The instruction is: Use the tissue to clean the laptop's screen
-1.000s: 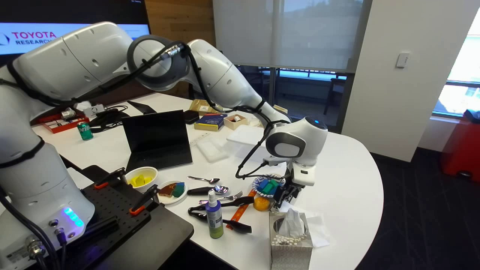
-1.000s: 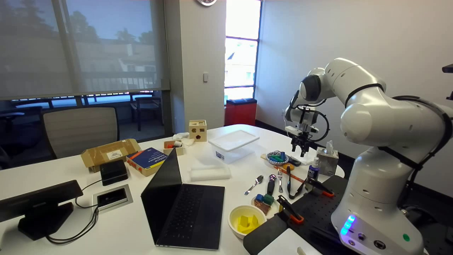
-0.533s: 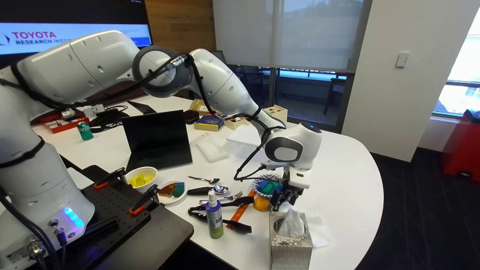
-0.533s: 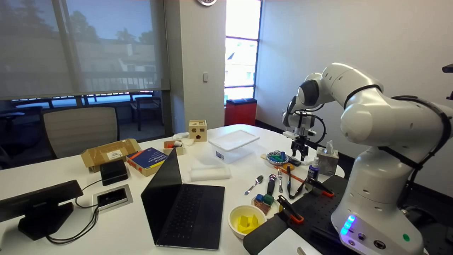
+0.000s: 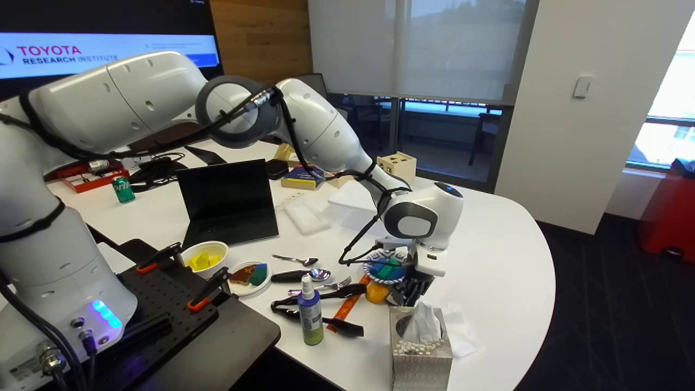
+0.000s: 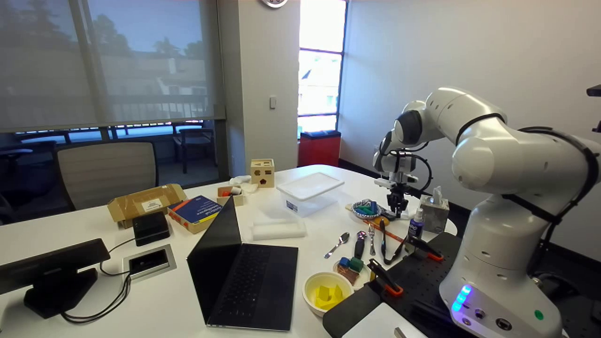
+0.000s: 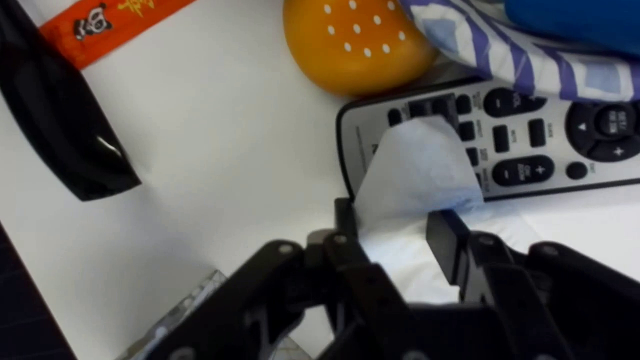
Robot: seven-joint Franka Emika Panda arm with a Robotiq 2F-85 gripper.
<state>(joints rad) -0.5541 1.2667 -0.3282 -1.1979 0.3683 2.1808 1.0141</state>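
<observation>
Low in the wrist view, right of centre, the tool (image 7: pixel 392 222) had its fingers (image 7: pixel 446 245) apart, the tissue (image 7: pixel 420 167) between them, its peak pointing up-frame across the left end of the remote (image 7: pixel 520 142).

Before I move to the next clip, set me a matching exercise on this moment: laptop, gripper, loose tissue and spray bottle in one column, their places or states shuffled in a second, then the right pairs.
Column one
1. laptop
2. gripper
3. loose tissue
4. spray bottle

Column two
A. jaws apart
B. upright beside the tongs
C. opened up, with a dark screen
D. hiding part of the remote in the wrist view

Right pairs
1-C
2-A
3-D
4-B
</observation>
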